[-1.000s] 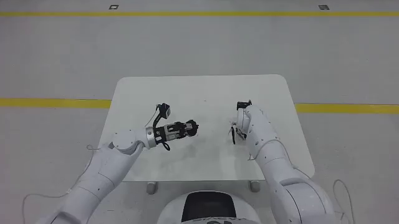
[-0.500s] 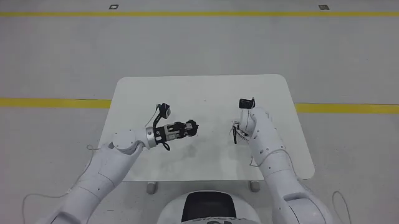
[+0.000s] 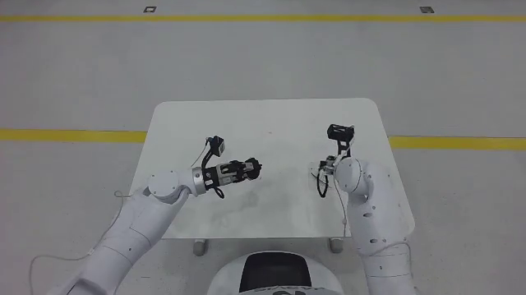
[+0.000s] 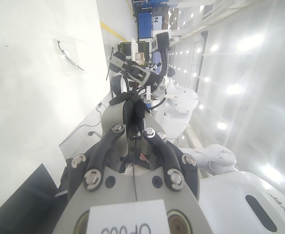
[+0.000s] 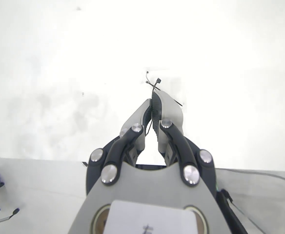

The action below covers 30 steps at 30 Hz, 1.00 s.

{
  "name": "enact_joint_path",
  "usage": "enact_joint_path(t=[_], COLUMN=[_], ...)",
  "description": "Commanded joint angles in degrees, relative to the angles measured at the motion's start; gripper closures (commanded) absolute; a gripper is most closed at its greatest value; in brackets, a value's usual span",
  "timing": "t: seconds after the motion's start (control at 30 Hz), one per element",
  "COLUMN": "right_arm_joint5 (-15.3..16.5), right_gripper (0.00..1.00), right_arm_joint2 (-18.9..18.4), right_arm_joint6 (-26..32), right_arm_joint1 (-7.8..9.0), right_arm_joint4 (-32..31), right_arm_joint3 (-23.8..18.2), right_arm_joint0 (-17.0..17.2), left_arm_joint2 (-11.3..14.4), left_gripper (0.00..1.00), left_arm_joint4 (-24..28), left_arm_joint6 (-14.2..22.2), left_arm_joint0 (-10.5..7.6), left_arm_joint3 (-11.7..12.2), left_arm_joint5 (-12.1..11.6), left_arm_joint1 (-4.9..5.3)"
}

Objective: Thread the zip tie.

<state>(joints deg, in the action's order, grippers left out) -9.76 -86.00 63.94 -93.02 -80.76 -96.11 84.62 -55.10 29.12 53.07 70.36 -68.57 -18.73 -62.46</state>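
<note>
My left gripper (image 3: pixel 255 164) hovers over the middle of the white table (image 3: pixel 271 118). It is shut on a black zip tie (image 4: pixel 119 99) whose end sticks out past the fingertips (image 4: pixel 124 108). My right gripper (image 3: pixel 320 171) points down at the table's right part and is shut on a thin black zip tie (image 5: pixel 149 124) that runs between its pads. In the left wrist view, the right gripper (image 4: pixel 117 60) hangs a short way ahead of my left gripper (image 4: pixel 132 103). Just beyond my right gripper (image 5: pixel 152 98), loose zip ties (image 5: pixel 155 83) lie on the table in a clear bag.
The clear bag of spare ties (image 4: pixel 68 58) lies flat on the right part of the table. The table's right edge (image 3: pixel 393 172) runs close to the right arm. Thin cables (image 5: pixel 252 174) trail by the near edge.
The right arm has swung to the right and turned at the wrist, carrying its gripper a little right and nearer the table's front. The left arm has stayed still.
</note>
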Motion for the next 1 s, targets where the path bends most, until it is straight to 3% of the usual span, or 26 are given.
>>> enact_joint_path(t=[0.0, 0.17, 0.57, 0.7, 0.83, 0.97], right_arm_joint5=[3.9, 14.9, 15.6, 21.1, 29.2, 29.2], right_gripper=[1.00, 1.00, 1.00, 1.00, 1.00, 1.00], right_arm_joint2=[-1.0, -3.9, -4.1, -4.2, -5.2, -4.2], right_arm_joint6=[-2.1, -5.5, -5.6, -10.4, -10.9, -8.8], right_arm_joint1=[0.27, 1.22, 1.29, 1.69, 2.56, 4.57], right_arm_joint4=[3.7, 11.8, 12.1, 17.8, 24.1, 31.6], right_arm_joint3=[-1.6, -2.5, -2.4, -3.8, -1.9, 0.3], right_arm_joint0=[1.3, 2.4, 2.4, 3.0, 1.3, -2.0], left_arm_joint2=[0.0, 0.0, 0.0, 0.0, 0.0, 0.0], left_gripper=[1.00, 1.00, 1.00, 1.00, 1.00, 1.00], left_arm_joint4=[0.0, 0.0, 0.0, 0.0, 0.0, 0.0], left_arm_joint6=[0.0, 0.0, 0.0, 0.0, 0.0, 0.0], left_arm_joint0=[0.00, 0.00, 0.00, 0.00, 0.00, 0.00], left_arm_joint3=[0.0, 0.0, 0.0, 0.0, 0.0, 0.0], left_arm_joint5=[0.0, 0.0, 0.0, 0.0, 0.0, 0.0], left_arm_joint1=[0.00, 0.00, 0.00, 0.00, 0.00, 0.00])
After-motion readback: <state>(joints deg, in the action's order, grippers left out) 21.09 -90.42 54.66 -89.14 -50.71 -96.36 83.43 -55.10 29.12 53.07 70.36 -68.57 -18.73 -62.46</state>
